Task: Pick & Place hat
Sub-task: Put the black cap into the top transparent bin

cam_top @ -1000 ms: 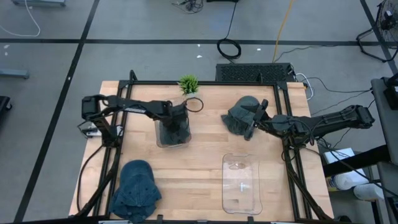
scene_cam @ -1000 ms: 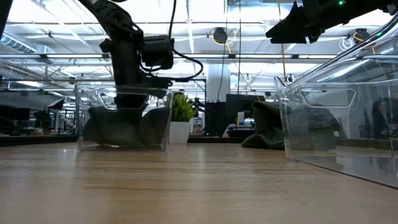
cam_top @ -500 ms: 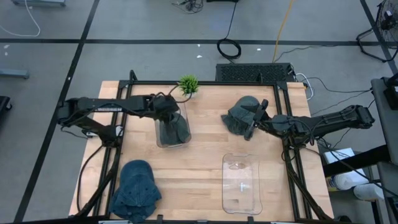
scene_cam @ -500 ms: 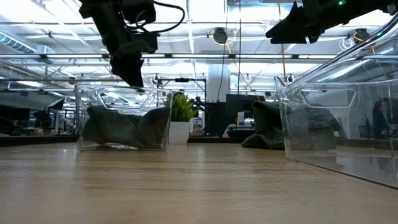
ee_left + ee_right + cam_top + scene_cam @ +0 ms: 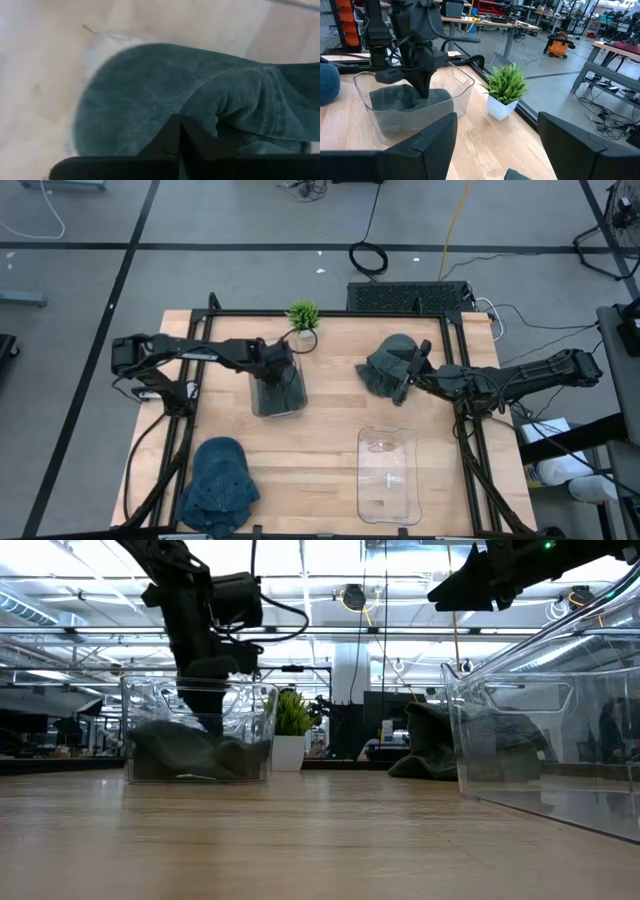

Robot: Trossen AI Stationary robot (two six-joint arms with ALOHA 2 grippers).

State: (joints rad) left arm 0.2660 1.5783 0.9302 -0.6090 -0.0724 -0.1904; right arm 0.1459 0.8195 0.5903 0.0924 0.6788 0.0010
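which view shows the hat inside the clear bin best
The left wrist view: the hat fills it, with the shut left gripper pressing in. High view shows it dark inside the bin; low view flattened behind the wall; right wrist view from afar.

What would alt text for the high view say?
Seen from above, the left gripper reaches shut into a clear bin holding a dark hat. The right gripper hangs open over a second hat; another hat and an empty bin lie nearer.

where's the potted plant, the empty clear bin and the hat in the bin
potted plant (image 5: 303, 315): high view, on its green leaves
empty clear bin (image 5: 388, 498): high view, on its bare floor
hat in the bin (image 5: 279, 391): high view, on the dark fabric
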